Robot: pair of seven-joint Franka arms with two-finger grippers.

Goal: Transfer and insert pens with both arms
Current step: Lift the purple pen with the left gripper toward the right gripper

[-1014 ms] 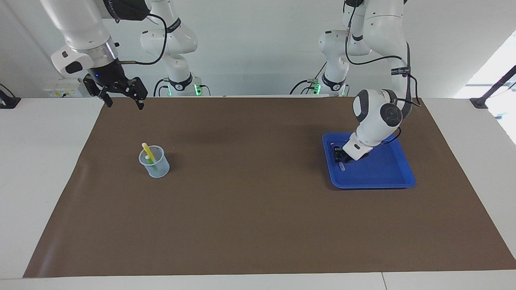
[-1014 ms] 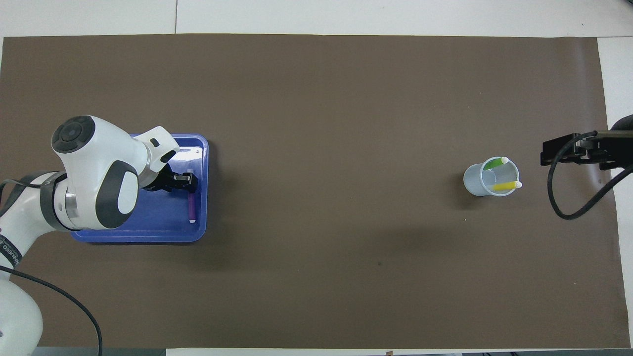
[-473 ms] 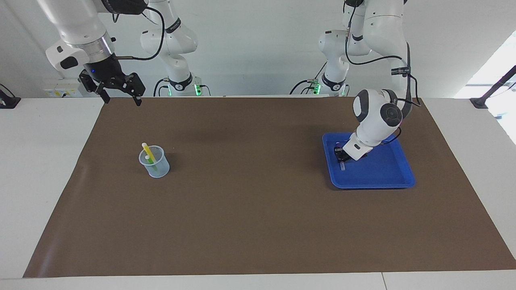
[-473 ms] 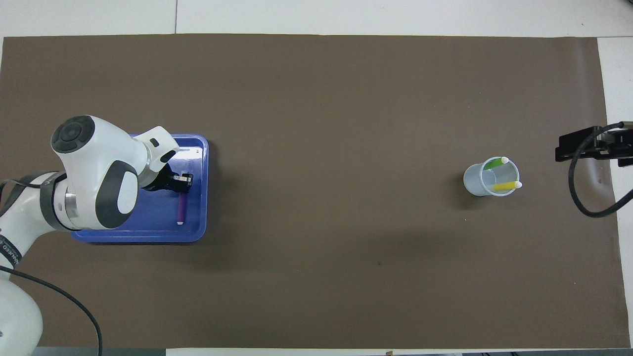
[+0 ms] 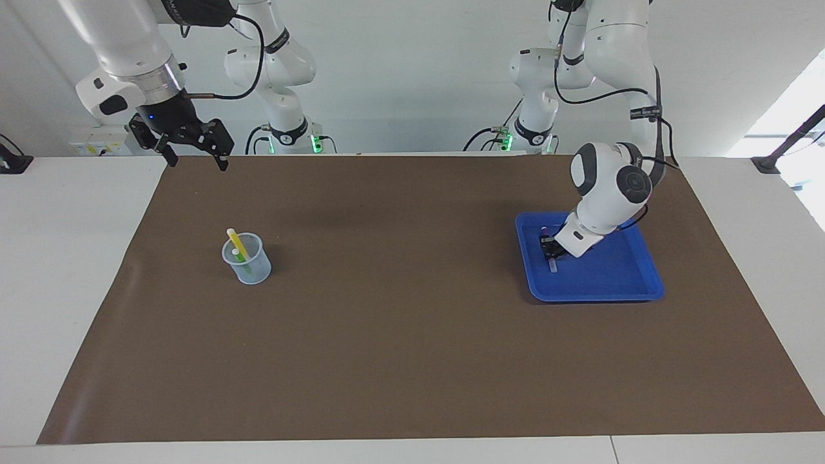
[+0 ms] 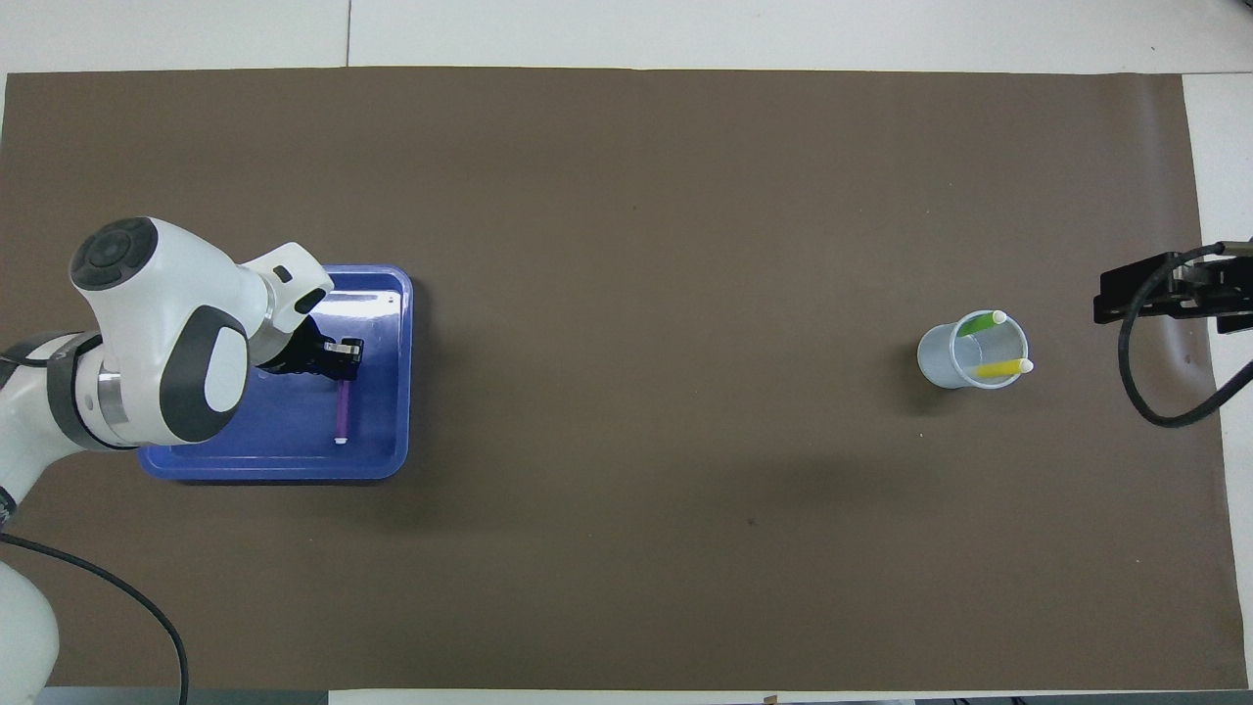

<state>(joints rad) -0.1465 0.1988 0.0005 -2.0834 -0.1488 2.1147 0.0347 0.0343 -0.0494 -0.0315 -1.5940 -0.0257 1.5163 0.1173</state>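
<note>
The purple pen (image 5: 552, 263) (image 6: 342, 411) is in the blue tray (image 5: 612, 278) (image 6: 264, 446), pale end pointing away from the robots. My left gripper (image 5: 548, 247) (image 6: 344, 356) is down in the tray, shut on the pen's upper part. The yellow pen (image 5: 234, 242) (image 6: 1000, 369) and the green pen (image 5: 240, 257) (image 6: 977, 324) stand tilted in a clear plastic cup (image 5: 248, 265) (image 6: 945, 357). My right gripper (image 5: 196, 162) (image 6: 1145, 294) is open and empty, raised over the mat's edge at the right arm's end.
A brown mat (image 5: 399, 309) (image 6: 646, 245) covers the table. The cup stands toward the right arm's end, the tray toward the left arm's end. White table surface (image 5: 71, 258) borders the mat.
My left gripper has shifted within the tray toward the left arm's end, and the purple pen has moved with it. My right gripper has barely moved.
</note>
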